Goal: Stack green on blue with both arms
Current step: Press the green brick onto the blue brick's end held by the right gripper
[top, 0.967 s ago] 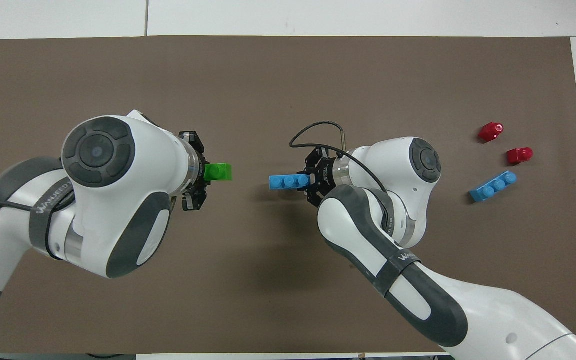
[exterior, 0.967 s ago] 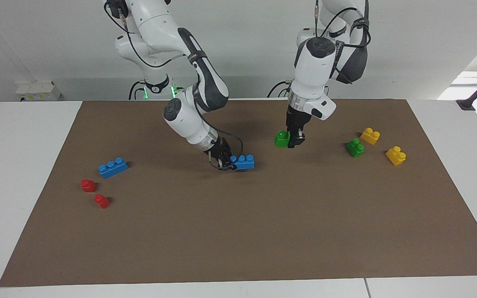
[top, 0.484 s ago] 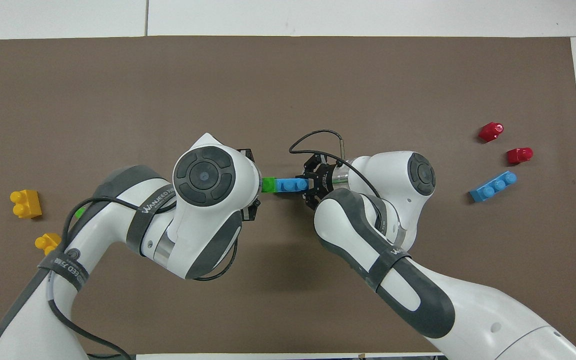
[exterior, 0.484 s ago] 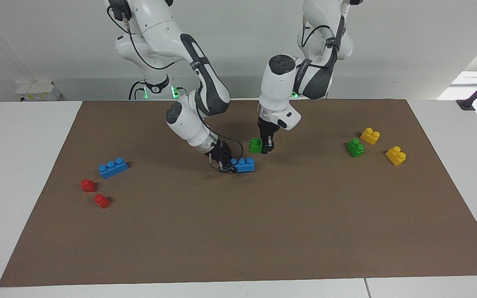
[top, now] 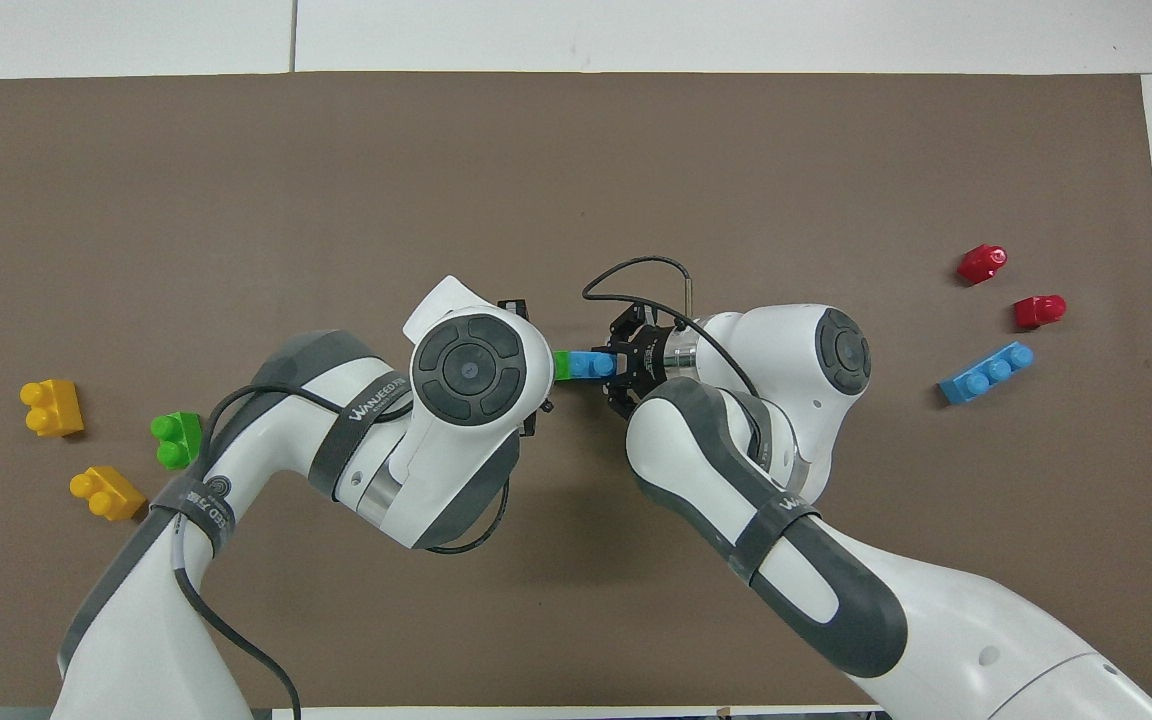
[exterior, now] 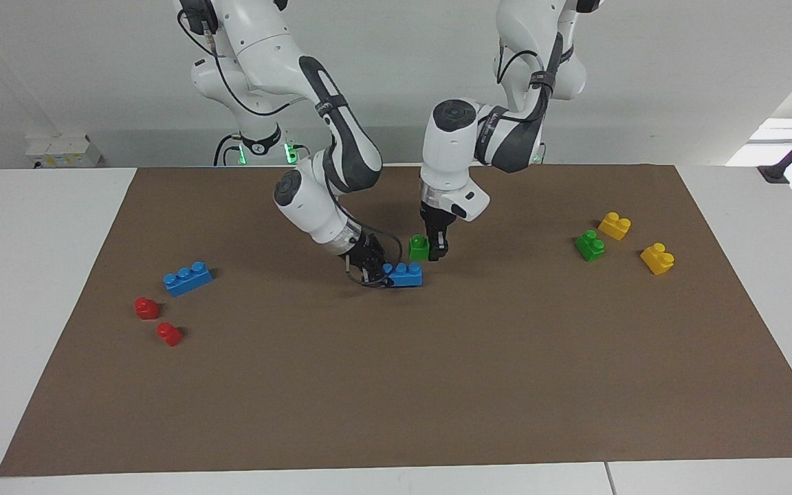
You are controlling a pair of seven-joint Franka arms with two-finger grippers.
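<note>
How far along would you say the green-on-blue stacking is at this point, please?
Done: both bricks are picked up, the left tool shut on the green brick, the right tool shut on the blue brick. In hand: green sits just over blue's end. Left: seating it and letting go.

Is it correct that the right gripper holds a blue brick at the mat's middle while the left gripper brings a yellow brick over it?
Not quite. The brick in the left gripper is green, not yellow, as the facing view shows. The rest holds: the right gripper holds the blue brick at the middle of the mat.
</note>
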